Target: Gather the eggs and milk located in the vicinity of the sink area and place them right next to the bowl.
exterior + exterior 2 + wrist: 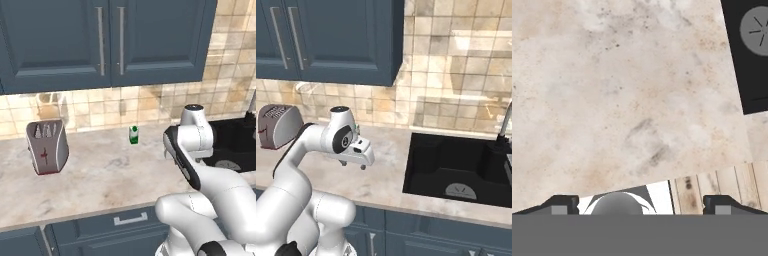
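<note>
The arm (311, 165) has smooth, rounded white shells, glossy like plastic. Between the segments there are dark joints – a black band runs along the forearm link (181, 160), and a round grey-black disc sits on the side of the wrist (342, 139). The top of the wrist has a dark cap (194, 107). The hand (358, 152) is a white block with small dark dots. The two finger tips (561, 204) are small, dark and blocky – each with a pale grey square.
</note>
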